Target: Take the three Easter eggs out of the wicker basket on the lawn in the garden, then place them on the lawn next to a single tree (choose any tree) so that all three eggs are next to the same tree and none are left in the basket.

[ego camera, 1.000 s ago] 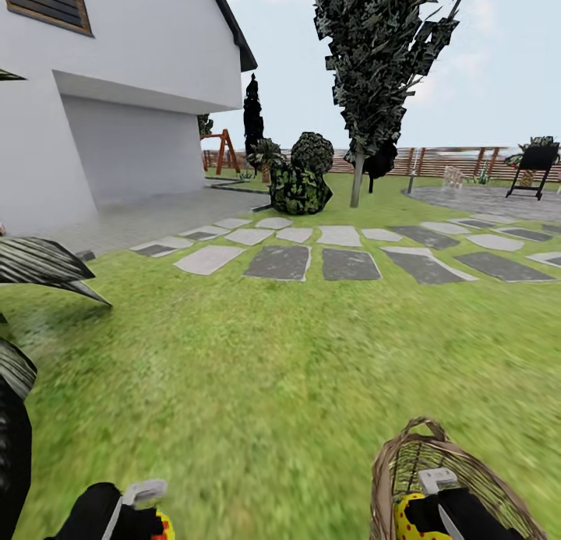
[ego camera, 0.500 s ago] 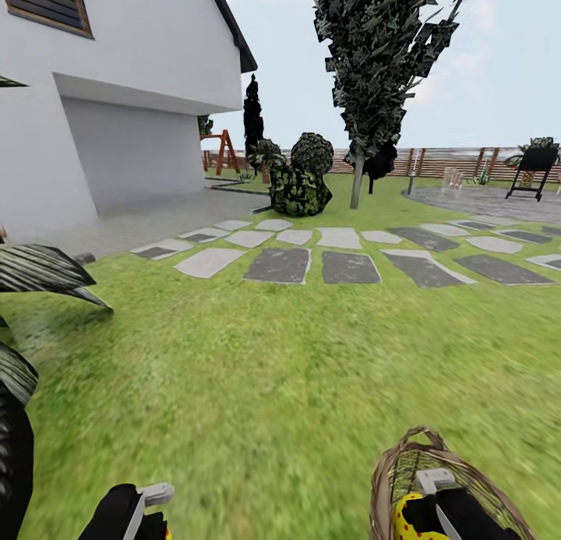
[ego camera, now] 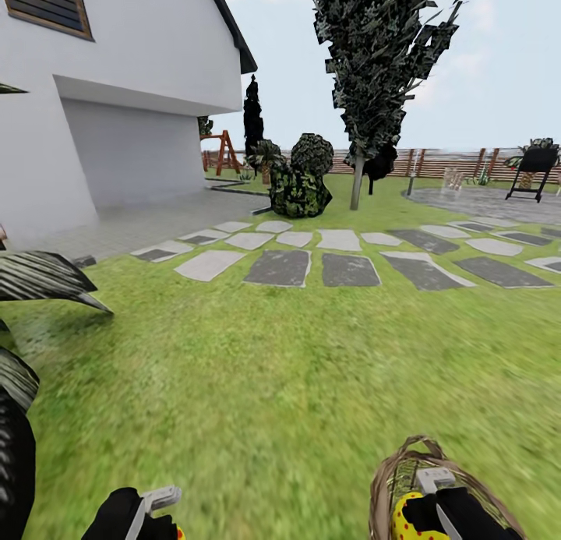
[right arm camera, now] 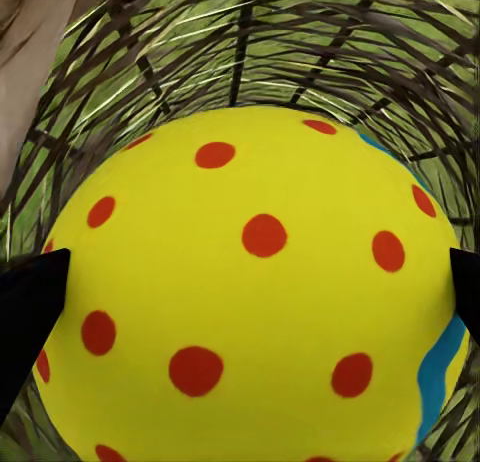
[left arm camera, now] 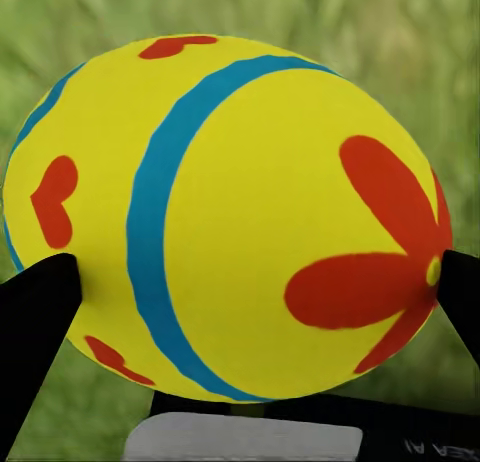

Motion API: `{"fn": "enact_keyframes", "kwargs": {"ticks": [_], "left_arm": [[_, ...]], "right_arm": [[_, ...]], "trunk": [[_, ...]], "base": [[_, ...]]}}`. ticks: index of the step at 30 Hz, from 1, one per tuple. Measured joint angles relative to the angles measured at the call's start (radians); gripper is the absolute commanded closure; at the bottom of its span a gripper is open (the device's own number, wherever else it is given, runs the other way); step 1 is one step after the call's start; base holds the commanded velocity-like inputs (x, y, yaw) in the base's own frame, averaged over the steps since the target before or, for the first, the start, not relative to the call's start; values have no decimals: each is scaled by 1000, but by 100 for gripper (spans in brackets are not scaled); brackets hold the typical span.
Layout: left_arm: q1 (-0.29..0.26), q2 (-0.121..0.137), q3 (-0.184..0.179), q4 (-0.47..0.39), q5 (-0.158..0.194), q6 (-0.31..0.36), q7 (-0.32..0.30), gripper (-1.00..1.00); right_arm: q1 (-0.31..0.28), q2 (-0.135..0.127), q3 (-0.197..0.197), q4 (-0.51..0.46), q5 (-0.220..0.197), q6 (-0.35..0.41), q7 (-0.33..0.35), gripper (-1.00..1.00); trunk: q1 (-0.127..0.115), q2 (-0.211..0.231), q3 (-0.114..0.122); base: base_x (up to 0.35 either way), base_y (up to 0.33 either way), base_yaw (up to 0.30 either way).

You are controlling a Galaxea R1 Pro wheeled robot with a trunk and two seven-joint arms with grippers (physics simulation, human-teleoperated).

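the left gripper (ego camera: 156, 517) is sitting low at the near edge of the head view, over the lawn (ego camera: 257, 368), with its black body, a pale grey part and a sliver of yellow egg showing. in the left wrist view its jaws are clamping a flowered egg (left arm camera: 225, 217) from both sides, with blurred grass behind. that egg is showing bright yellow with a curved blue band, red hearts and a large red flower with a yellow centre.

the right gripper (ego camera: 436, 509) is reaching down into the wicker basket (ego camera: 389, 478), which is standing on the lawn at the near right of the head view. in the right wrist view its jaws are pressing on a dotted egg (right arm camera: 255, 282) at both flanks, with the basket's woven wall all around. this egg is showing yellow with scattered red dots and a blue zigzag at one edge; it is lying inside the basket.

the basket is showing light brown wicker with a small loop handle at its far rim. beyond the lawn, grey stepping stones (ego camera: 312, 263) are running across in front of a white house (ego camera: 101, 111).
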Motion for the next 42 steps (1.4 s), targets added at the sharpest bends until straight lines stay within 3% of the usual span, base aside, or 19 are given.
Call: {"fn": "enact_keyframes", "kwargs": {"ticks": [26, 42], "left_arm": [[0, -2, -1, 6, 2, -2, -1, 100], [0, -22, -2, 8, 2, -26, -3, 100]], "right_arm": [[0, 2, 1, 1, 0, 0, 0, 100], [0, 3, 2, 4, 0, 0, 0, 100]], "trunk": [[-100, 182, 81], [-100, 182, 82]], "base": [[0, 0, 0], [-150, -41, 0]]}}
